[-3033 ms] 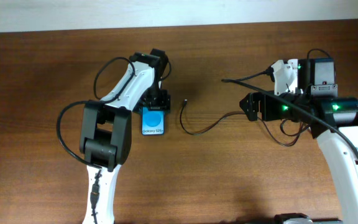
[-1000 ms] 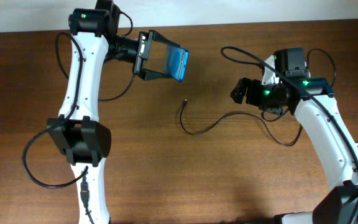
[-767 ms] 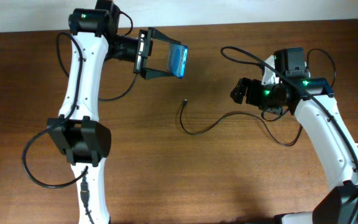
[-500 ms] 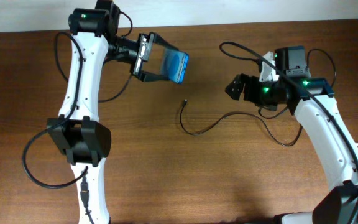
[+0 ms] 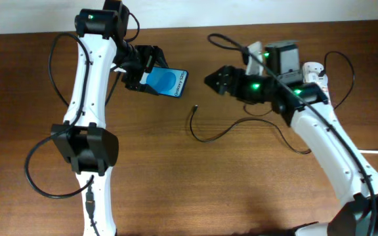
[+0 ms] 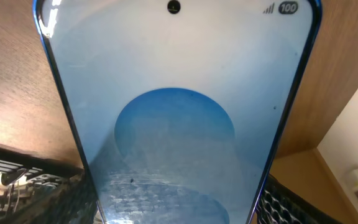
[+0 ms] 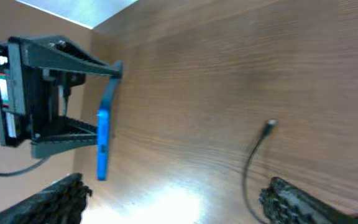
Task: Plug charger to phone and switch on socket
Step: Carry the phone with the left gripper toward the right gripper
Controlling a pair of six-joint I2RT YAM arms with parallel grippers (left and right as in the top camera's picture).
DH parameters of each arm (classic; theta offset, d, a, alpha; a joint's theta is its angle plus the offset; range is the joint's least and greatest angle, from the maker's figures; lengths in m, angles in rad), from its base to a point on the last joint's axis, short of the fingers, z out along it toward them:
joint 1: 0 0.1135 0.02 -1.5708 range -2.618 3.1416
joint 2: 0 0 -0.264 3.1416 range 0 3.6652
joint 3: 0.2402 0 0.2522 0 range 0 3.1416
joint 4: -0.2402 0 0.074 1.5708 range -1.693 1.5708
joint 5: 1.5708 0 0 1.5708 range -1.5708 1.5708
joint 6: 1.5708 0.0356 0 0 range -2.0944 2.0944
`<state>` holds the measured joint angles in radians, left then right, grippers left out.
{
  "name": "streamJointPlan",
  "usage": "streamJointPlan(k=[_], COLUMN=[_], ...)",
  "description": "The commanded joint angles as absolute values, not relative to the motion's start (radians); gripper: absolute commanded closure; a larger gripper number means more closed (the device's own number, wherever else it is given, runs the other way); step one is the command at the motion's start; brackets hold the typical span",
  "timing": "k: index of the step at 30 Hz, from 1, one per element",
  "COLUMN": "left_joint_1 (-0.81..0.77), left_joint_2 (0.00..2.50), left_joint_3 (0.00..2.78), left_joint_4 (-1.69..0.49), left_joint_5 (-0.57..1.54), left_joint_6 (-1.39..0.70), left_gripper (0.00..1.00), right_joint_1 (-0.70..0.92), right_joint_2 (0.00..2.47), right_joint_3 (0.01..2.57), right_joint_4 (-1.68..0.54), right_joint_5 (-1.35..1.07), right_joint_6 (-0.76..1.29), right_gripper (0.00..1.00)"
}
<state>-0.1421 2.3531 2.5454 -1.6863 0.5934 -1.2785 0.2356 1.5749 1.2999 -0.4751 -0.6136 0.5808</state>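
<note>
- Since half a second ago the left gripper (image 5: 144, 73) has turned the phone (image 5: 165, 81), so its blue screen now faces up toward the overhead camera. The right gripper (image 5: 216, 80) has swung inward toward the middle of the table (image 5: 254, 190). The charger (image 5: 210, 137) has not shifted.
- Left gripper: clamped on the two long edges of the phone and holding it clear of the table. In the left wrist view the screen fills the frame. The front-camera dot and the battery reading sit at the end away from the fingers (image 6: 36, 193).
- Right gripper: empty. Its two fingers (image 7: 294, 199) are spread wide at the lower corners of its own camera view.
- Phone's long axis: roughly left to right across the table. The free short end points at the right gripper and is near it but not touching. The right wrist camera sees the phone edge-on.
- Plug tip (image 5: 195, 108): it lies on the wood between the two grippers, toward the robot's side of both. It is below the phone's free end and just inward of the right gripper.
- Cable direction: from the tip the thin black cable runs toward the robot, then curls away to the right.
- Judgement: the empty right gripper is the arm free to take the tip, by reaching down and slightly toward the left arm. No view shows the charging port, so I cannot tell which end of the phone should meet the tip.
</note>
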Motion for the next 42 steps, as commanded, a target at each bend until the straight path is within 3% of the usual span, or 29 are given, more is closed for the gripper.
streamJointPlan(k=[1, 4, 8, 14, 30, 42], left_joint_1=[-0.148, -0.159, -0.185, -0.224, -0.244, -0.244], left_joint_2=[2.349, 2.349, 2.349, 2.349, 2.349, 2.349], left_joint_3=[2.572, 2.572, 2.572, 2.572, 2.572, 2.572], left_joint_4=[-1.688, -1.688, -1.688, -1.688, -1.688, -1.688], left_joint_5=[0.6, 0.613, 0.613, 0.613, 0.614, 0.614], left_joint_6=[-1.299, -1.298, -1.298, -1.298, -1.298, -1.298], left_gripper=[1.0, 1.0, 1.0, 1.0, 0.98, 0.9], right_joint_1=[0.303, 0.353, 0.407, 0.427, 0.462, 0.464], right_joint_2=[1.584, 1.608, 1.645, 1.69, 1.691, 1.691], right_joint_3=[1.319, 1.319, 1.319, 1.319, 1.319, 1.319], right_joint_4=[-0.445, -0.373, -0.31, -0.298, -0.287, -0.286], right_joint_5=[-0.532, -0.527, -0.526, -0.511, -0.46, -0.458], right_joint_6=[0.702, 0.748, 0.803, 0.829, 0.828, 0.828], right_gripper=[0.11, 0.16, 0.33, 0.47, 0.66, 0.8])
